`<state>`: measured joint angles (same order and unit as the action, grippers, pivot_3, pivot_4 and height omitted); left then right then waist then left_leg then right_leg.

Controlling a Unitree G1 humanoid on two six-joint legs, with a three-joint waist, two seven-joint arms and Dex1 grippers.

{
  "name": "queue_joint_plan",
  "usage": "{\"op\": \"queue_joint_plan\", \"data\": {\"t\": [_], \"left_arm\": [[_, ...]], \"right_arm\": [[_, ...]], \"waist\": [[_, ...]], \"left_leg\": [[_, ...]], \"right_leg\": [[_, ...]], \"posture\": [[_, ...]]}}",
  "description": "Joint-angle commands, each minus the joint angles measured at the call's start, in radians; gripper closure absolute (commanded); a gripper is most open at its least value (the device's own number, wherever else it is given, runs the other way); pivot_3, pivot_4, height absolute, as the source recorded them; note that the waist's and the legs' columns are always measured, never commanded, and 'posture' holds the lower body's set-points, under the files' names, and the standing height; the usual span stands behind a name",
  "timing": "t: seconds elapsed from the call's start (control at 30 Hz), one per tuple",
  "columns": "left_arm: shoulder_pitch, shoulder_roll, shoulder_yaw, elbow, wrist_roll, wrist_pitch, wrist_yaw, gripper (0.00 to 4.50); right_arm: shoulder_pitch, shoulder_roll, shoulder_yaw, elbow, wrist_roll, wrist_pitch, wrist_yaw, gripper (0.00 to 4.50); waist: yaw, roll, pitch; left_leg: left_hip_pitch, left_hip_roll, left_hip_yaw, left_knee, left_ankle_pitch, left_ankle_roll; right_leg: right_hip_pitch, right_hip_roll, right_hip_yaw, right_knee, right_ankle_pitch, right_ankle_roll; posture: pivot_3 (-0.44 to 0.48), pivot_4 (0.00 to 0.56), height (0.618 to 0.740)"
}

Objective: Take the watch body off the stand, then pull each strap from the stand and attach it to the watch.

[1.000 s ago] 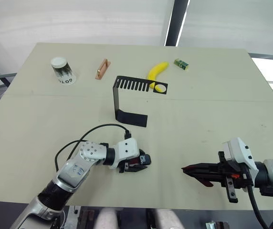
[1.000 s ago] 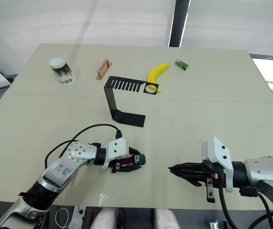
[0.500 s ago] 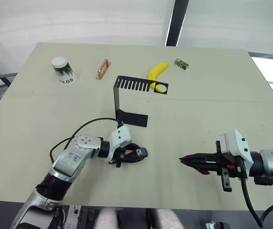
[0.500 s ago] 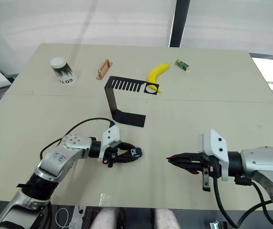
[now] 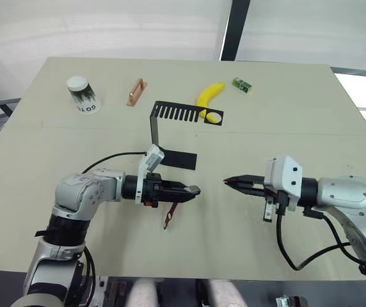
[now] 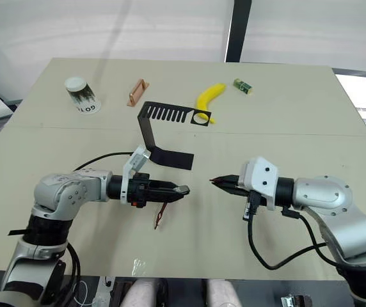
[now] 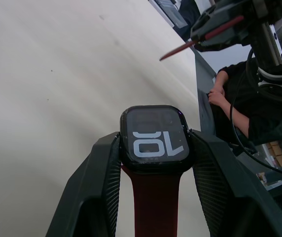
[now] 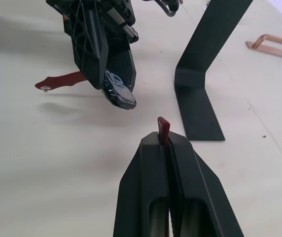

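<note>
The watch body point(image 7: 154, 137) is being clamped by its sides in the left gripper point(image 5: 191, 190) above the table point(image 5: 247, 128), near the stand point(image 5: 170, 131), one strap point(image 5: 169, 217) already hanging from it. The right gripper point(image 5: 229, 181) is pinching the second strap point(image 8: 163, 127) end-first towards the free edge, seemingly lining it up for insertion. The screen is showing "10"; the cup point(image 5: 82, 94) is reading "GOTO" upside down.

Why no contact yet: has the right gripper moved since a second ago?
Yes. The right gripper moved forward and toward the stand, nearing the watch body.
</note>
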<state>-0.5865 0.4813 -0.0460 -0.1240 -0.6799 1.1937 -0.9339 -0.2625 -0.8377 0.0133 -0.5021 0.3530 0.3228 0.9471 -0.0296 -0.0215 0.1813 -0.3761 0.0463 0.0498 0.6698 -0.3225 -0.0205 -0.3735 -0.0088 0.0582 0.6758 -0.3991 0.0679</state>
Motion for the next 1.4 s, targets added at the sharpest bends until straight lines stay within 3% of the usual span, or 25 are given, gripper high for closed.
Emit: {"op": "queue_joint_plan", "data": {"t": [0.03, 0.57, 0.9, 1.4], "left_arm": [[-0.026, -0.014, 0.048, 0.025, -0.037, 0.005, 0.022, 2.86], [-0.037, 0.002, 0.120, 0.049, -0.152, 0.053, 0.007, 2.86], [-0.018, 0.016, 0.055, 0.105, -0.116, -0.082, -0.083, 2.86], [-0.064, -0.016, 0.007, 0.193, -0.080, -0.127, -0.079, 2.86]], "right_arm": [[-0.035, 0.012, 0.022, 0.011, -0.097, -0.099, -0.031, 4.50], [-0.067, 0.067, 0.118, 0.001, -0.285, -0.204, -0.052, 4.50], [-0.089, 0.050, 0.135, -0.073, -0.347, -0.134, -0.045, 4.50], [-0.110, 0.063, 0.169, -0.084, -0.397, -0.154, -0.049, 4.50]], "waist": [[0.000, 0.000, 0.000], [-0.002, 0.000, 0.000], [-0.001, 0.000, 0.000], [-0.002, 0.000, 0.000]], "left_leg": [[0.000, 0.000, 0.000, 0.000, 0.000, 0.000], [-0.001, 0.000, 0.000, 0.003, 0.000, 0.000], [-0.001, 0.000, 0.000, 0.003, 0.000, 0.000], [-0.001, 0.000, 0.000, 0.004, 0.000, 0.000]], "right_leg": [[0.000, 0.000, 0.000, 0.000, 0.000, 0.000], [-0.002, 0.000, 0.000, 0.004, 0.000, 0.000], [-0.002, 0.000, 0.000, 0.004, 0.000, 0.000], [-0.002, 0.000, 0.000, 0.005, 0.000, 0.000]], "posture": [[0.000, 0.150, 0.740], [0.000, 0.150, 0.740], [0.000, 0.150, 0.740], [0.000, 0.150, 0.740]]}}
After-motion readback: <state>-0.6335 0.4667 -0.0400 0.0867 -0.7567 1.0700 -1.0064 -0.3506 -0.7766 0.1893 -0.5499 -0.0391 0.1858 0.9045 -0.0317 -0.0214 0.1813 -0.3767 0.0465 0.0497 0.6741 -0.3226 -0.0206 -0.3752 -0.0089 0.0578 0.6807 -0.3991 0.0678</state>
